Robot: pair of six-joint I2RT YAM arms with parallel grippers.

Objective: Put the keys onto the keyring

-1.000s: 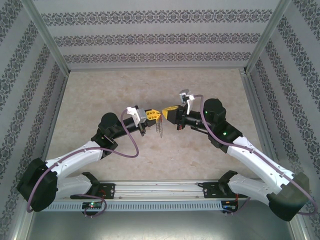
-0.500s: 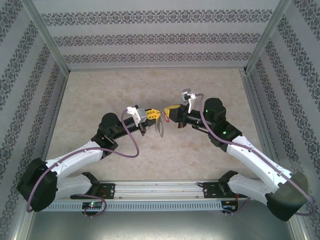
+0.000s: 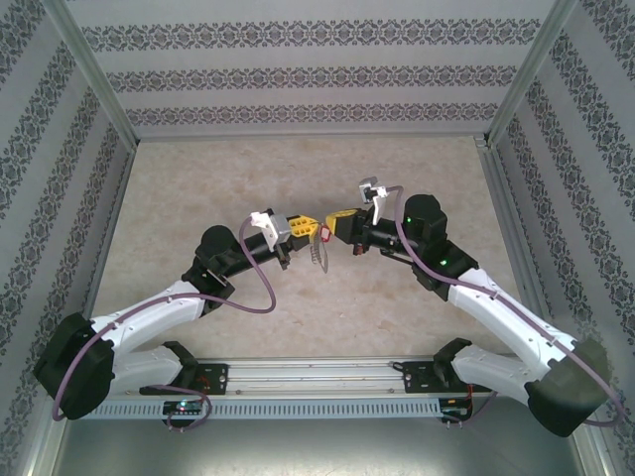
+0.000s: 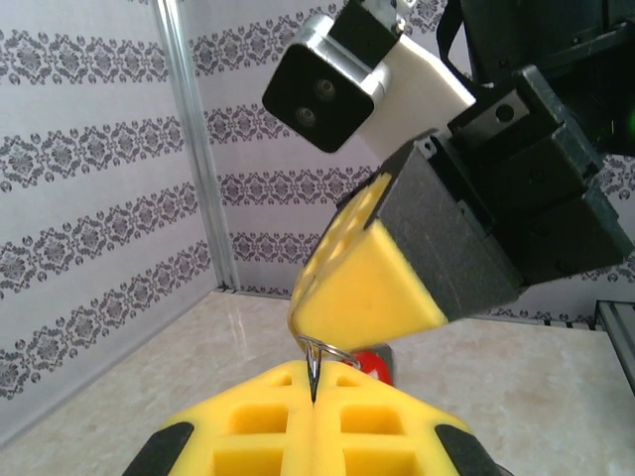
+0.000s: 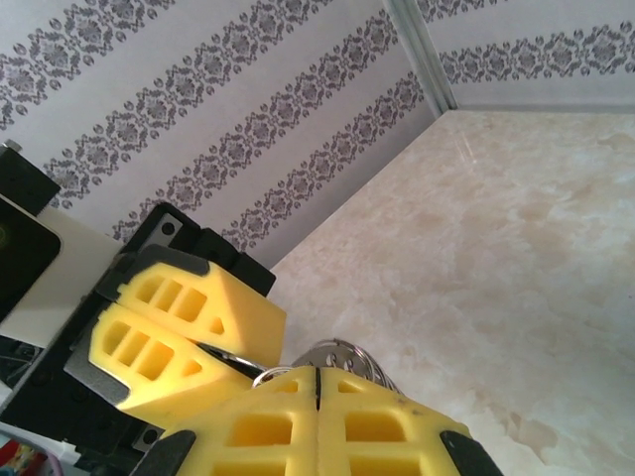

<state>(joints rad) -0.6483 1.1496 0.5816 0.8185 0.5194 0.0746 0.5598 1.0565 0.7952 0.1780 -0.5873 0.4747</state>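
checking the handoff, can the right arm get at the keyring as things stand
Probably yes: the right claw sits tip to tip with the left claw, and the keyring hangs just under them with nothing between. But it is shut, so it would need to open first.

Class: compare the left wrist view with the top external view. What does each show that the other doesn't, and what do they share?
Left wrist: a thin wire loop bridging the two shut tips. Top external: the base rail, the keyring dangling under the left gripper. Shared: the right gripper tip to tip with it, the red tag beside them.
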